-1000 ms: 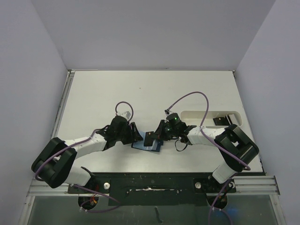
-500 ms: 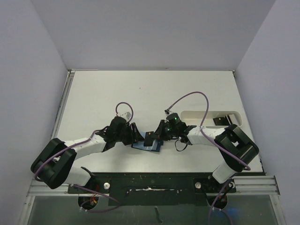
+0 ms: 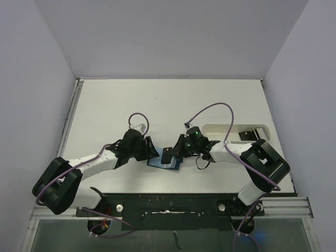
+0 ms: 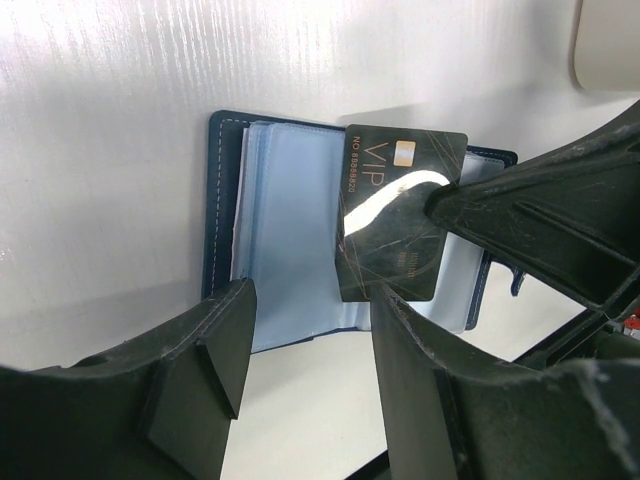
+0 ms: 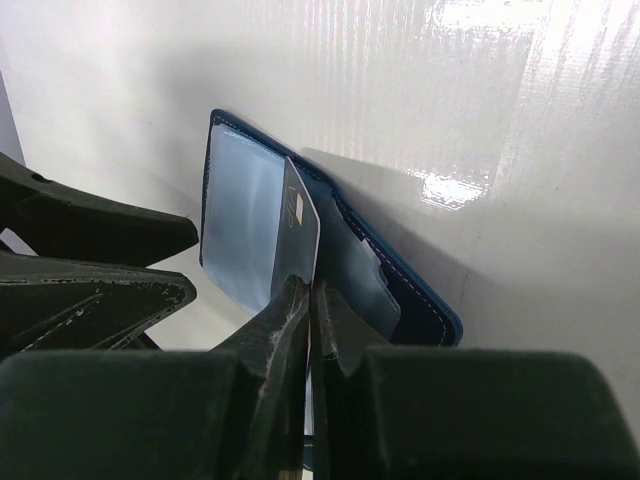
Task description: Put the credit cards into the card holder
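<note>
The navy card holder (image 3: 164, 163) lies open on the table, its light blue pockets (image 4: 290, 240) facing up. A dark credit card (image 4: 395, 215) marked VIP stands tilted over its right half, with its lower edge at the pockets. My right gripper (image 5: 312, 300) is shut on this card (image 5: 301, 222), seen edge-on beside the holder's navy cover (image 5: 420, 300). My left gripper (image 4: 310, 340) is open at the holder's near edge, with the light blue pockets showing between its fingers (image 4: 215, 350). In the top view both grippers (image 3: 150, 149) (image 3: 175, 152) flank the holder.
A long white tray (image 3: 226, 129) at the right holds two more dark cards (image 3: 247, 135) (image 3: 259, 132); its corner (image 4: 605, 45) shows in the left wrist view. Purple cables arch above both wrists. The table's black front rail (image 3: 168, 202) runs along the near edge.
The left arm's elbow has drifted slightly down and left. Both grippers, the card and the holder stay where they were.
</note>
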Available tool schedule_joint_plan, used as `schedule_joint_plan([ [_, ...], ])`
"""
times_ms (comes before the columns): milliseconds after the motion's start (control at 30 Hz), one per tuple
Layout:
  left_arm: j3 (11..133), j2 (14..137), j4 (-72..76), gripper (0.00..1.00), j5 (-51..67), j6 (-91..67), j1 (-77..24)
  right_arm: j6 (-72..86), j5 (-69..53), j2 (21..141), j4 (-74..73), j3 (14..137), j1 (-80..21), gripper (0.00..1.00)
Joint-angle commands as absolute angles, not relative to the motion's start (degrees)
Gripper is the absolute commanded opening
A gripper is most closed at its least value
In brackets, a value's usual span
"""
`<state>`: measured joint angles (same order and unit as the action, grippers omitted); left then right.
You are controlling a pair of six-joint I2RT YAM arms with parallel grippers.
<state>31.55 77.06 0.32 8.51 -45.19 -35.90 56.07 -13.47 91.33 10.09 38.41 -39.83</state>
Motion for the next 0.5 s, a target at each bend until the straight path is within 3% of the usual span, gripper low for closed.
schedule_joint_plan([
  [0, 32.54, 77.79, 2.51, 0.47, 8.35, -44.03, -35.81, 54.92, -12.13, 90.25, 10.55, 38.04, -40.34, 0.0],
  [467, 30.78, 78.96, 7.02, 0.48, 12.17, -45.89, -36.33, 54.84, -12.29, 90.87, 10.38, 38.36, -40.34, 0.0],
])
